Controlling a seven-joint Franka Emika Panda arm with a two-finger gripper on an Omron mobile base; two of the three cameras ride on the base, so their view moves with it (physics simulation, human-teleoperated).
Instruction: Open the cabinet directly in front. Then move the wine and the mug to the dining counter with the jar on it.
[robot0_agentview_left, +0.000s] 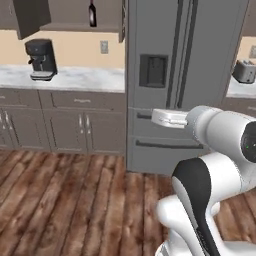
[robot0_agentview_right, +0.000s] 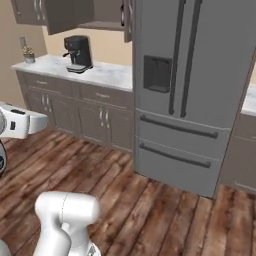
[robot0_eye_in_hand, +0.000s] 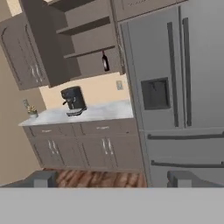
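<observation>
The cabinet (robot0_eye_in_hand: 65, 43) stands open with the wine (robot0_eye_in_hand: 105, 62) on its lowest shelf; the wide, empty end effector (robot0_eye_in_hand: 111, 178) could topple that slim bottle reaching in

The wine (robot0_agentview_left: 92, 14) is seen upright on the bottom shelf of the opened cabinet (robot0_agentview_left: 35, 17), top left. Below it, a black coffee machine (robot0_agentview_left: 41, 60) is set on the marble tabletop (robot0_agentview_left: 85, 79). A grey refrigerator (robot0_agentview_left: 180, 75) is seen alongside. Wooden floor (robot0_agentview_left: 75, 205) is noted below.
</observation>
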